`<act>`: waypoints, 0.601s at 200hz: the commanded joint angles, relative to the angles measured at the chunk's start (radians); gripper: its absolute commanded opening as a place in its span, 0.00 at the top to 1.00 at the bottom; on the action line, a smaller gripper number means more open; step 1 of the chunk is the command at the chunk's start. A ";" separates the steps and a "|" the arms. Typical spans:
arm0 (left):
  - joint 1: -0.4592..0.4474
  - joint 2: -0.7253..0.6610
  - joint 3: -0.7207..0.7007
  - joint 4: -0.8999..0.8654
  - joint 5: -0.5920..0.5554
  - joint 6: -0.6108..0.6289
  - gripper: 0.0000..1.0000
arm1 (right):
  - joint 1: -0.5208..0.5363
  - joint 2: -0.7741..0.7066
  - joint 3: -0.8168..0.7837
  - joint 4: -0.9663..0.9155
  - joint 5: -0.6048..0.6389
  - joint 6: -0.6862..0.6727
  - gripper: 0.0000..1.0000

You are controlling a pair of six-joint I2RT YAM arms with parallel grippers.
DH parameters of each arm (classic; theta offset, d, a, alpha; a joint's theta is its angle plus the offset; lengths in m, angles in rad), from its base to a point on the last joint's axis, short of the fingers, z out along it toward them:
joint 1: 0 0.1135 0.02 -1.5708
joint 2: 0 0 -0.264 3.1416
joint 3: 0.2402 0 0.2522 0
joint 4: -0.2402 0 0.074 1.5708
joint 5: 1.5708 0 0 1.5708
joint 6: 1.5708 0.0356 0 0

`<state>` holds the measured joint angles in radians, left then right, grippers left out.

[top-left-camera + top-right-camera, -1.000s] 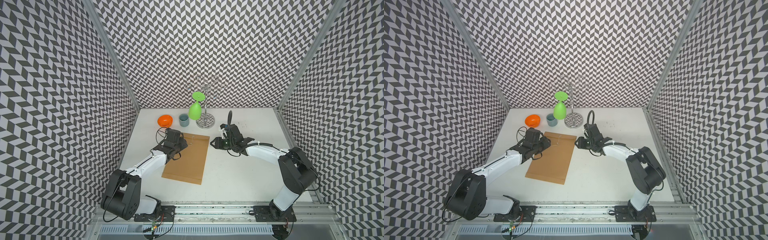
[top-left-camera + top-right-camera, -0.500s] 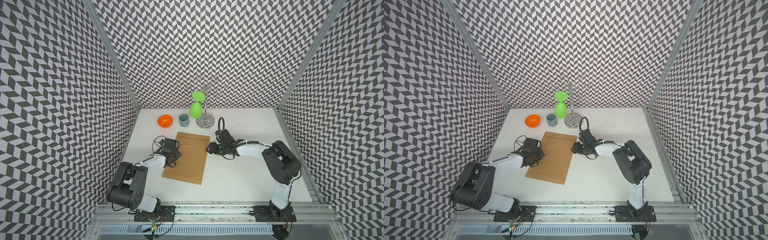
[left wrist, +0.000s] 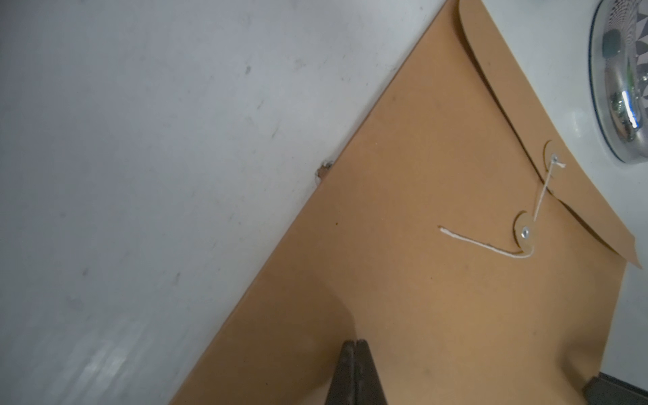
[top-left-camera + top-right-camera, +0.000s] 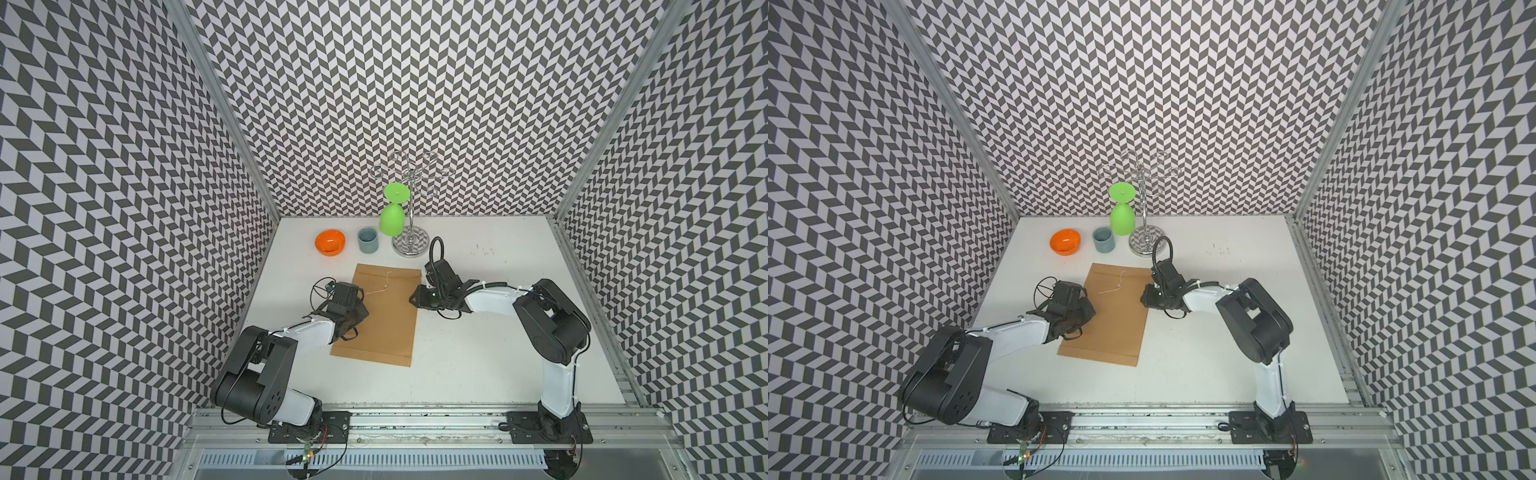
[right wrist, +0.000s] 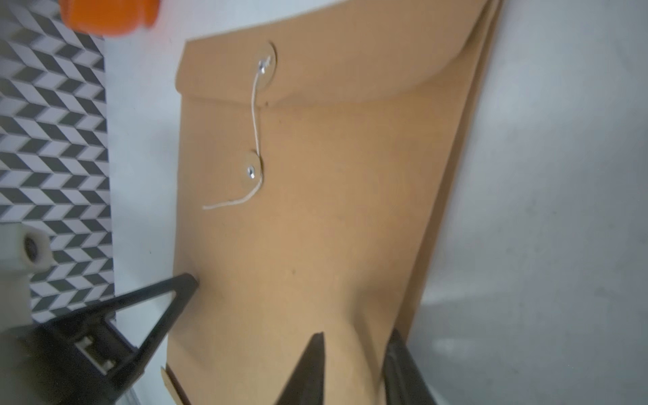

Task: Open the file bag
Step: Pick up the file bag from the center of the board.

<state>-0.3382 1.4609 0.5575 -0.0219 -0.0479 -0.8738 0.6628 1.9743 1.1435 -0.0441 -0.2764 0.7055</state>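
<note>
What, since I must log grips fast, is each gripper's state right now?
Left gripper: shut, holding nothing, tips over the file bag.
Right gripper: open, astride the file bag's side edge, holding nothing.

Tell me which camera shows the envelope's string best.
The left wrist view: the string is close and sharp, running between both buttons with a loose end. The right wrist view shows it blurrier; both top views, a faint line.

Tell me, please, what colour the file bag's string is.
The string is white; the left wrist view shows it best.
</note>
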 commanded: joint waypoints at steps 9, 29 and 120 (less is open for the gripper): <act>-0.016 0.005 -0.034 -0.076 0.051 -0.006 1.00 | 0.011 0.017 0.005 0.057 -0.042 0.010 0.96; -0.018 -0.004 -0.032 -0.074 0.064 0.000 1.00 | 0.011 0.004 0.016 0.057 -0.046 -0.006 1.00; 0.091 -0.213 0.248 -0.100 0.045 0.105 0.09 | -0.002 -0.368 -0.028 -0.105 0.121 -0.214 1.00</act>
<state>-0.3023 1.2922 0.7849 -0.1921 -0.0319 -0.8150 0.6655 1.7573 1.1351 -0.1314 -0.2317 0.5884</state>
